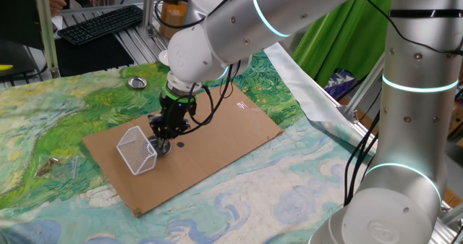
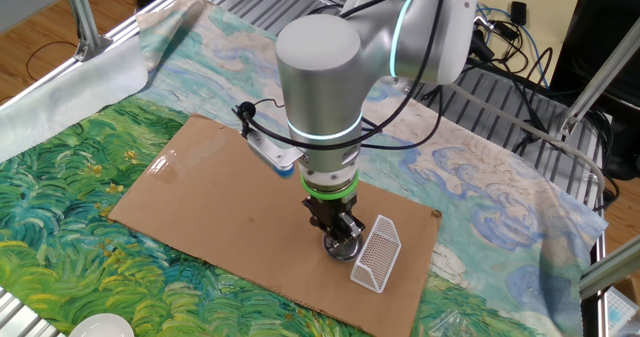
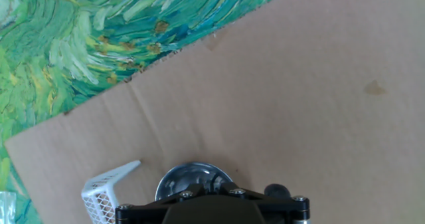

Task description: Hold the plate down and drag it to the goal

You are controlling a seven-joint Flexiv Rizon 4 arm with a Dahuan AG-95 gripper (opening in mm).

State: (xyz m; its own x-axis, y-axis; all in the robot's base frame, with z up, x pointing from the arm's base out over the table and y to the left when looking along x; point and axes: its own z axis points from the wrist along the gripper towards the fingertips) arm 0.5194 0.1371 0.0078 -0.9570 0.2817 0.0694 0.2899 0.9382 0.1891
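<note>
End effector point(image 1: 160, 137) w/ fingers together, tips pressed down on the plate point(image 1: 162, 147). Plate sits on cardboard sheet point(image 1: 231, 128) mid-table, just beside the goal point(image 1: 137, 149), away from the sheet's corners. 2nd steel dish point(image 1: 137, 82) well apart, nr table's far edge.

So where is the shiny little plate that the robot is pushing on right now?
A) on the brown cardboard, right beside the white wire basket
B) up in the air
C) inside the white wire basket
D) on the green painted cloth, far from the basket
A: the plate lies flat on the cardboard under the shut gripper, next to the basket, not inside it.
</note>
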